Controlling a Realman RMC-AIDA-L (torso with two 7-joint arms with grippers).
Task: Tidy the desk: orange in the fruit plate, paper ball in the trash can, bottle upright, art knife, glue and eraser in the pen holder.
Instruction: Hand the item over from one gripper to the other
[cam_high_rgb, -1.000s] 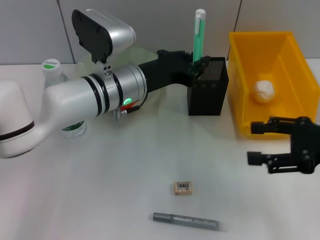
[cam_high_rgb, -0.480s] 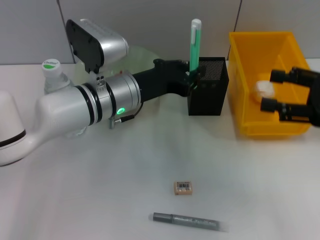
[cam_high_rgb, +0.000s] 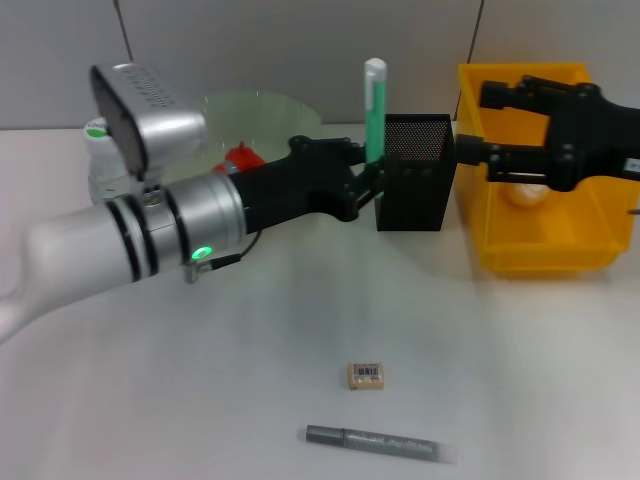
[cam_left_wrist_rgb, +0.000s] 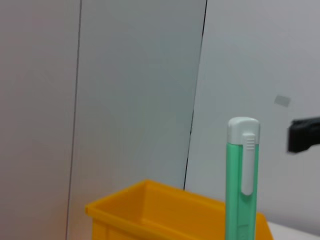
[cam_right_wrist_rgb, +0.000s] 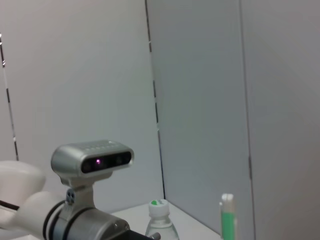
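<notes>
Beside pen holder (cam_high_rgb: 415, 185), upright green glue (cam_high_rgb: 374, 110), white cap

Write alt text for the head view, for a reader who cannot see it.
The left tool holds a green glue stick upright beside the black mesh pen holder, while the right tool hovers over the yellow bin containing a paper ball. An eraser and grey art knife lie on the white desk nearer the camera.

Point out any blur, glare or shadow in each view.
Head view: the grey art knife has a smeared tip and the table shows only soft shadows. Left wrist view: the green glue is sharp against an evenly lit wall. Right wrist view: the bottle is clear, no glare.
</notes>
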